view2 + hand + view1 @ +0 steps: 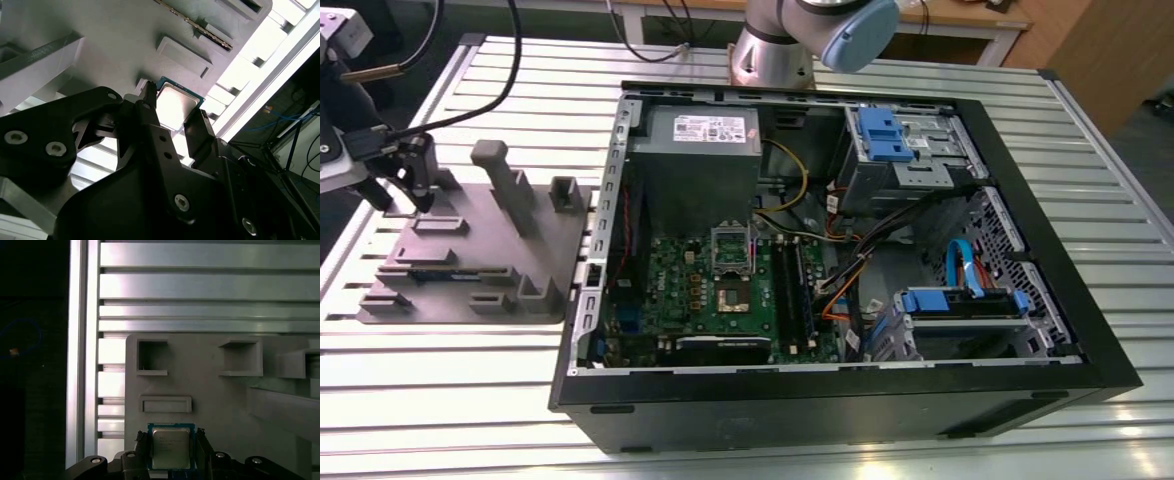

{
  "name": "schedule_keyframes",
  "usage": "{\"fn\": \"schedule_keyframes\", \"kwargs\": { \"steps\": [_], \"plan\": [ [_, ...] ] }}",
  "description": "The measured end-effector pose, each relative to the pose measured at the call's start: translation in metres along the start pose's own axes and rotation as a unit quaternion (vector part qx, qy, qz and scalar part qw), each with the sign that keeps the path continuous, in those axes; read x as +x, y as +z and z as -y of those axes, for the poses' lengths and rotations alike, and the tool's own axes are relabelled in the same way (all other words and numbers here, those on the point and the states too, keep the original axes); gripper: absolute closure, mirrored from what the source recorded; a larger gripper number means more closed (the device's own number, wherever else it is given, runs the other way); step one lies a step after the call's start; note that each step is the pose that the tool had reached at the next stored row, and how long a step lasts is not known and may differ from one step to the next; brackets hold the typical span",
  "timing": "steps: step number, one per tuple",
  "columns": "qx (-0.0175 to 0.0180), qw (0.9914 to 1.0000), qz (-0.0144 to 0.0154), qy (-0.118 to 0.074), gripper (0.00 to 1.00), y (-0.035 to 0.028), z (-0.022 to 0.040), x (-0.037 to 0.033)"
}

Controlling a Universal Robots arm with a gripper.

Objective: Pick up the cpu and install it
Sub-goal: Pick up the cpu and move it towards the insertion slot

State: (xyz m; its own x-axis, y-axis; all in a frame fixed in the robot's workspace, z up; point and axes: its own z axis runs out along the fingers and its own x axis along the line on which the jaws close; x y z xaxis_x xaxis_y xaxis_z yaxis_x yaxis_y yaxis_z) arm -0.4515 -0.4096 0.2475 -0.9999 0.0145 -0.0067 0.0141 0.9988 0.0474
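Black metal two-finger gripper point(175, 104) sits nearest the lens in both wrist views, its fingers point(151, 107) flanking the small flat square cpu point(176, 100) with silvery metal top and green rim. Fingers look clamped against two opposite edges of the cpu point(171, 447), so grasping it, as far as I can judge. Cpu sits low over the grey plastic fixture tray point(210, 405); can't tell if it rests in its recess or is just clear of it. Exterior view puts the gripper point(400, 200) over the tray point(467, 270) at that view's left, on the slatted aluminium table point(454, 400). Step in hand: pick-up, grasp stage. Install not yet done: the dark square socket point(731, 292) on the green motherboard point(680, 300) inside the open black computer case point(854, 390) is well apart. Carrying there calls for a firm, level hold and matching the chip's orientation to the socket.
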Motion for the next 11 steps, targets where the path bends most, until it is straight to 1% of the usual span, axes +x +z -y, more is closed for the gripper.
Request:
{"fn": "schedule_keyframes", "kwargs": {
  "steps": [11],
  "plan": [
    [0.0000,1.00000,0.0000,0.000,0.53,-0.0038,-0.0002,0.0000]
  ]
}}
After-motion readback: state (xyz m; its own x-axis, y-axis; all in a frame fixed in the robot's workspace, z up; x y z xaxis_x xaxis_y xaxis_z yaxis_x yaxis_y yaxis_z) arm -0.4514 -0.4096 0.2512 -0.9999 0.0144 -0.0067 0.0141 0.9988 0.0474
